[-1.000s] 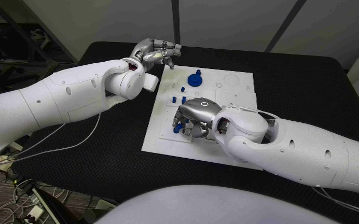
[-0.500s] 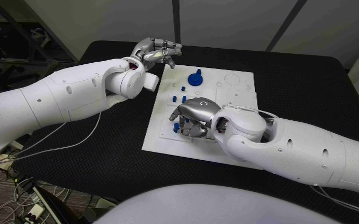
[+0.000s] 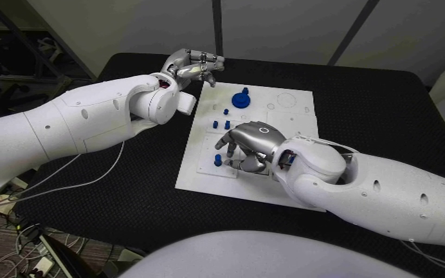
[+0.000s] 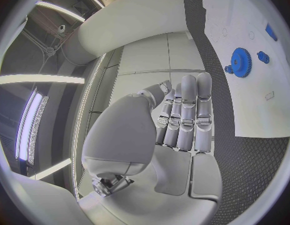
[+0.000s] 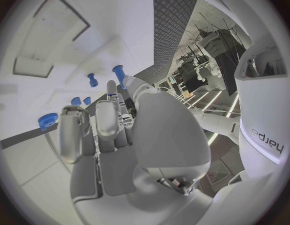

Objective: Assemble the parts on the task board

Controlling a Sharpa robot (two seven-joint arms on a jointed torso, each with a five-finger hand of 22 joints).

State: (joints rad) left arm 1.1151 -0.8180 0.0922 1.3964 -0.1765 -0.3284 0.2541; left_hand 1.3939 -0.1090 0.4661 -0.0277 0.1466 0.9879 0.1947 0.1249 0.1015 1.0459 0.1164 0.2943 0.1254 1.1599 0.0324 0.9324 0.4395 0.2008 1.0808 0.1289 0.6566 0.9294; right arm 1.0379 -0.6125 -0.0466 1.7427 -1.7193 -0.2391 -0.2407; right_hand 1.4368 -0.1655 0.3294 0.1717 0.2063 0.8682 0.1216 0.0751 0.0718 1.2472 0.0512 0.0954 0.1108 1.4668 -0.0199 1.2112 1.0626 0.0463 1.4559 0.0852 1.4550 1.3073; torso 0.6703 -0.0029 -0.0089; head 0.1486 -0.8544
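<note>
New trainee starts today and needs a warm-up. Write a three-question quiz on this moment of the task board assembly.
1. True or false: the large round blue toothed gear lies on the flat white rectangular task board.
2. Which silver many-fingered robot hand is over the board's near part? A) the left robot hand B) the right robot hand
3. Fill in: the left robot hand is raised above the table's ___ edge, beyond the board.

Key: 1 true; 2 B; 3 far.
</note>
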